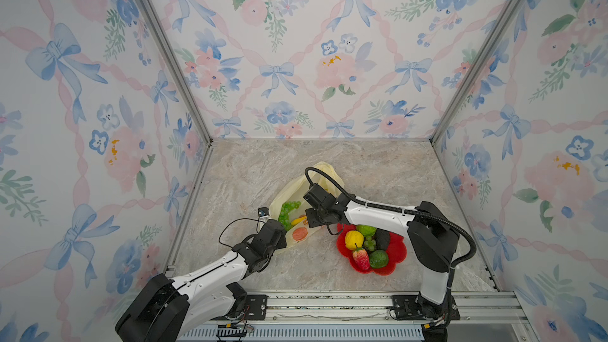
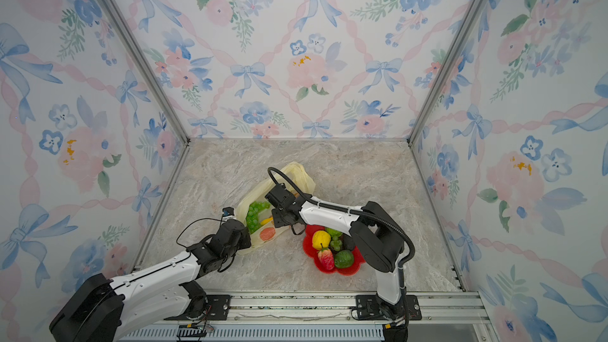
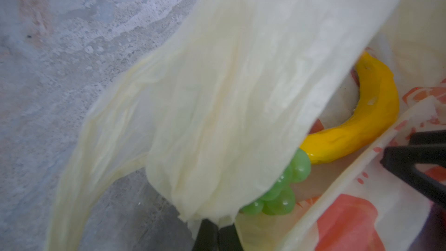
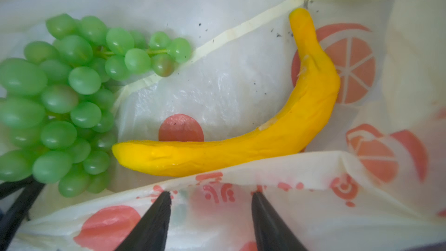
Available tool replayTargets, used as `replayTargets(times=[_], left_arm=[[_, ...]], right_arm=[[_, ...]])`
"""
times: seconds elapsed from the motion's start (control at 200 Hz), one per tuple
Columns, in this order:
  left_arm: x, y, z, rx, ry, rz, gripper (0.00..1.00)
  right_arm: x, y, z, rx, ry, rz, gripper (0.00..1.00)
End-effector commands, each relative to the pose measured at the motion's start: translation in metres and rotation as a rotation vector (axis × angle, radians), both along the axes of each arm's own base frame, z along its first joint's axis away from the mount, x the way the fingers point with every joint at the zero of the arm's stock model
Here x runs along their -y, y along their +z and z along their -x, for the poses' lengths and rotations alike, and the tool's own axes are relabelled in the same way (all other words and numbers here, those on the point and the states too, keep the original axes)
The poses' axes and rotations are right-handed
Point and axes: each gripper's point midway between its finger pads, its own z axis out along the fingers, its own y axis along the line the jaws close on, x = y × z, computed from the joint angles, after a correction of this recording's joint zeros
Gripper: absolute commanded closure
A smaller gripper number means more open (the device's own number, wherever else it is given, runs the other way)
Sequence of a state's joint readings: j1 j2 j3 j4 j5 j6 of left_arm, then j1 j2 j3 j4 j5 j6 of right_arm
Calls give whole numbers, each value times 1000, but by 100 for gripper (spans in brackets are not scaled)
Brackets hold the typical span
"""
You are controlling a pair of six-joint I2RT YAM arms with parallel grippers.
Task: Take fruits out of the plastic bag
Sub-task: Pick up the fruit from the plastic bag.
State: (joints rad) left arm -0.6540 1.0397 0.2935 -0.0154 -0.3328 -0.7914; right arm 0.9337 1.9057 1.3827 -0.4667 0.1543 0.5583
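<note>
The pale yellow plastic bag (image 1: 324, 176) lies on the marble floor with its mouth held apart. Inside it lie a green grape bunch (image 4: 60, 97) and a yellow banana (image 4: 253, 146), both also seen in a top view as grapes (image 1: 289, 213) and banana (image 1: 298, 220). My left gripper (image 3: 218, 225) is shut on the bag's plain upper edge. My right gripper (image 4: 211, 195) is open, its fingertips (image 4: 164, 201) over the bag's printed lower flap, just short of the banana, with nothing held.
A red flower-shaped plate (image 1: 396, 251) right of the bag holds a yellow citrus (image 1: 354, 240), strawberry (image 1: 361, 258), lime (image 1: 378, 258), avocado (image 1: 382, 240) and more green fruit. The right forearm crosses above the plate. Patterned walls enclose three sides.
</note>
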Motion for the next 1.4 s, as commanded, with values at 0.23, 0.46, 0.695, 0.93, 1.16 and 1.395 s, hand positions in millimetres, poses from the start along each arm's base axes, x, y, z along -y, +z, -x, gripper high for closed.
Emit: replayTargets(times=[0.23,0.46,0.695,0.93,1.16,1.395], left_arm=[[1,2,-1,1,-4,0,100],[1,2,-1,1,-6,-1,100],[2,2,-1,-1,-8,3,100],[2,2,-1,-2,-9,1,100],[3,2,-1,-2,-13,-2,100],[1,1,-1,-2,-11,-10,100]], right_arm=[[23,29,-50,69,-75,132,42],[41,3,-70,5,-110,219,42],[57,-19,-76,-21,-137,317,42],[48,-40,-72,-85,-113,295,48],[42,-54,-72,-113,-96,311,61],[27,-51,-74,-96,-68,305,75]])
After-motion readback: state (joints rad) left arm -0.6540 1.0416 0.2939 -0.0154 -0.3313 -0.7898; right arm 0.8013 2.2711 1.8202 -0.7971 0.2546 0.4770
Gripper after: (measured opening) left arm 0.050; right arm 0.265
